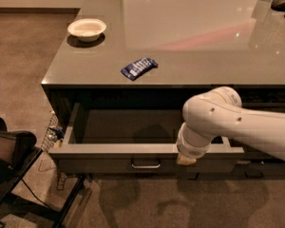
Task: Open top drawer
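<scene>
Though mostly hidden, pincer (185,159) at top drawer (109,149)

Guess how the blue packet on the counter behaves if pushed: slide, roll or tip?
Probably slides: the packet lies flat and the counter looks glossy. Likely light and floppy, since it looks like a thin wrapper. Unlikely to roll or tip. The hand is down at the front edge of the open drawer, right of its handle.

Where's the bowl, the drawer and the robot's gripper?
bowl (87,28), camera view, its inside.
drawer (109,148), camera view, front's top edge.
gripper (186,159), camera view, tip at the drawer's front.
</scene>
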`<state>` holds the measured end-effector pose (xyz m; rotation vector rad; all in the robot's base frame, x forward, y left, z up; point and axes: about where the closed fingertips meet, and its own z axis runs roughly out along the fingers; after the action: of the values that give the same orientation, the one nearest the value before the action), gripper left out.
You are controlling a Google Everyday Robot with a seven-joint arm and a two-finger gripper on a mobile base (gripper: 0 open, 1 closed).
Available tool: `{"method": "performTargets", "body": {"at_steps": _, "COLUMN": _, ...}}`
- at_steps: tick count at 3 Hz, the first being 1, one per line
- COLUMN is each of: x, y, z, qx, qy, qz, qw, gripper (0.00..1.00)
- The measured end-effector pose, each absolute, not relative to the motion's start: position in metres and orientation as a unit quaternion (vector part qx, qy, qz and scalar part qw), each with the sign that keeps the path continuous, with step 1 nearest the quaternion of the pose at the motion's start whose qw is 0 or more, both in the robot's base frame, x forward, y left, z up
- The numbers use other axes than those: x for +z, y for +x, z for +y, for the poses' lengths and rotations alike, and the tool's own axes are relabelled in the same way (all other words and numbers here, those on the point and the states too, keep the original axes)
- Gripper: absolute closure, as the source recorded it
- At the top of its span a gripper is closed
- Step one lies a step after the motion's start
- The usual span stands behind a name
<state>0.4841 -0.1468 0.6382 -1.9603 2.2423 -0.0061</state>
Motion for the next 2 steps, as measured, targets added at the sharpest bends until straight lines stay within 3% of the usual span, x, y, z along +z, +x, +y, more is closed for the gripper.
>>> {"method": "performTargets", "body": {"at_steps": 2, "x": 0.6381, "y": 0.4800, "z": -0.1468, "qx": -0.001, "qy": -0.653, "qz": 0.753, "qw": 0.081, "gripper": 1.00}}
